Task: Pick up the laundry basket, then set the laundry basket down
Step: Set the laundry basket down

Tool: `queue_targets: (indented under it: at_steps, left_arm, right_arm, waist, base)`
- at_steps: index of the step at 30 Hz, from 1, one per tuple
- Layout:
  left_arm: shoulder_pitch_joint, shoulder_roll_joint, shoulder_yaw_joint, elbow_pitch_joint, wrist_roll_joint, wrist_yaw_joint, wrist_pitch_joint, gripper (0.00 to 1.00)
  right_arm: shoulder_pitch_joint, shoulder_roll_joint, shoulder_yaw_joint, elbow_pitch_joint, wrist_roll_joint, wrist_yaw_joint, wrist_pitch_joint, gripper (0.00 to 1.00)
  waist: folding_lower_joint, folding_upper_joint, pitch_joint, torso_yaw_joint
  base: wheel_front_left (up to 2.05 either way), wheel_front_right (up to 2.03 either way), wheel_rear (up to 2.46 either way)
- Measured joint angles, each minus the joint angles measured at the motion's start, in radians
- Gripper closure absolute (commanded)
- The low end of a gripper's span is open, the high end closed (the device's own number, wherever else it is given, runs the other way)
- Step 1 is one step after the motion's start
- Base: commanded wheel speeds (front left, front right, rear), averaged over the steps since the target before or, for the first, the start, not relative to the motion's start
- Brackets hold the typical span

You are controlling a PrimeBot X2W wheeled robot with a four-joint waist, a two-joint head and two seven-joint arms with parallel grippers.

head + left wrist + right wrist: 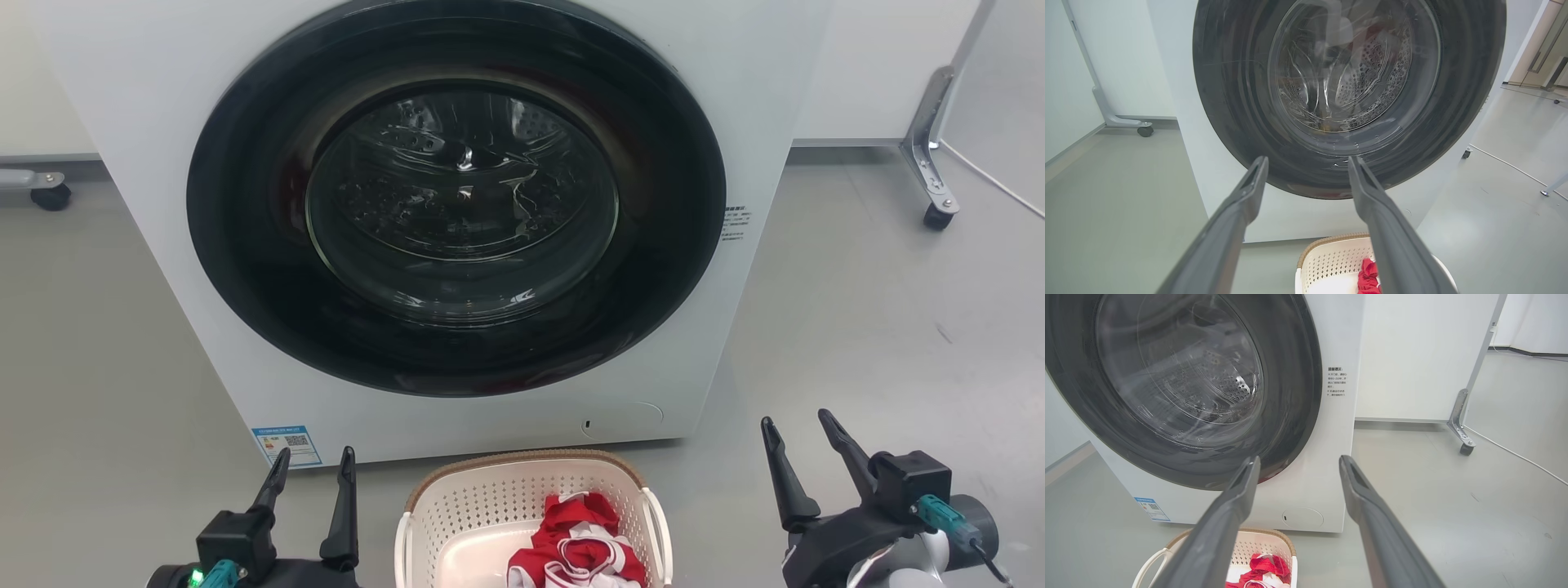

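Hanging low at both sides of the head view, the two grippers are the nearest things. The left gripper (pixel 316 454) has its two dark fingers spread with nothing between them. The right gripper (pixel 795 420) is spread in the same way and also holds nothing. Between them, a little further, the laundry basket (pixel 490 502) stands upright on the grey floor (pixel 857 327). A red and white garment (pixel 581 543) lies inside it, toward its right side. Neither gripper touches the basket, and its white loop handles are free. Just behind the brown rim of the basket rises the white washing machine (pixel 163 163), and its round dark door (pixel 457 196) is closed. Further back, a metal leg with a caster (pixel 937 214) stands near the wall. I judge the task is at its beginning: the basket is not yet gripped, so the grasp, the lift and the setting down are all left to do.
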Motion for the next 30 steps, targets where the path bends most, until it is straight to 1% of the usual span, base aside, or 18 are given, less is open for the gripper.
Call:
queue_targets:
  at_steps: [3, 9, 11, 14, 22, 25, 30]
  left_arm:
    - [0.025, 0.001, 0.013, -0.04, 0.007, 0.005, 0.0, 0.0]
    - [0.07, 0.006, 0.029, -0.1, 0.017, 0.006, 0.0, 0.0]
    - [0.085, 0.006, 0.033, -0.113, 0.018, 0.011, 0.0, 0.0]
    - [0.105, 0.005, 0.041, -0.132, 0.025, 0.013, 0.0, 0.0]
    - [0.136, -0.007, 0.057, -0.165, 0.033, 0.013, 0.0, 0.0]
    - [0.149, -0.008, 0.068, -0.176, 0.038, 0.014, 0.002, 0.0]
    - [0.159, -0.015, 0.08, -0.191, 0.065, 0.014, 0.012, 0.0]
  right_arm:
    - [0.032, -0.001, -0.022, -0.045, -0.014, -0.008, 0.0, 0.0]
    - [0.095, -0.001, -0.072, -0.126, -0.035, -0.01, 0.0, 0.0]
    - [0.116, -0.001, -0.085, -0.147, -0.047, -0.017, 0.0, 0.0]
    - [0.146, -0.001, -0.101, -0.175, -0.071, -0.018, 0.0, 0.0]
    - [0.197, 0.001, -0.143, -0.212, -0.111, -0.018, 0.0, 0.0]
    - [0.212, 0.012, -0.18, -0.22, -0.144, -0.018, 0.0, 0.0]
    - [0.235, 0.027, -0.21, -0.228, -0.183, -0.018, 0.0, 0.0]
  waist:
    - [0.0001, 0.0, -0.002, -0.001]
    - [0.0002, 0.0001, -0.007, -0.003]
    - [0.0001, 0.0, -0.008, -0.003]
    - [0.0001, 0.0, -0.009, -0.003]
    - [0.0001, 0.0001, -0.008, 0.0]
    - [0.0002, 0.0001, -0.006, 0.001]
    - [0.0001, 0.0001, -0.003, 0.001]
  base:
    - [0.0, 0.0, 0.0]
    - [0.0, 0.0, 0.0]
    - [0.0, 0.0, 0.0]
    - [0.0, 0.0, 0.0]
    - [0.0, 0.0, 0.0]
    - [0.0, 0.0, 0.0]
    - [0.0, 0.0, 0.0]
